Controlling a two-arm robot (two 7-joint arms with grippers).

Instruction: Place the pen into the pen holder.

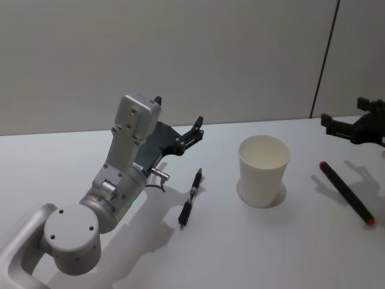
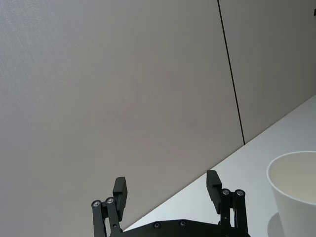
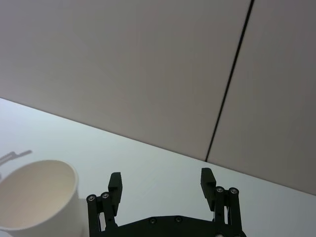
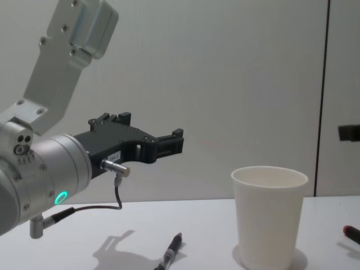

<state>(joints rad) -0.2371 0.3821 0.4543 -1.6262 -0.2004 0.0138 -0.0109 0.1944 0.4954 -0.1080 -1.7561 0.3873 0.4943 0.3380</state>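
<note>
Left gripper (image 1: 178, 112) hangs spread and empty above the desk (image 1: 240, 253); the black pen (image 1: 190, 198) lies flat close beneath it, long axis running near-to-far, left of the white paper cup (image 1: 263, 171). Right gripper (image 3: 161, 181), also spread, moves beside what seems a second, red-tipped pen (image 1: 346, 192)

white pen holder (image 1: 263, 171), black pen (image 1: 190, 197), red-tipped black marker (image 1: 347, 192)

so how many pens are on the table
2. A black pen lies left of the white cup; a black pen with red ends lies right of the cup.
</note>
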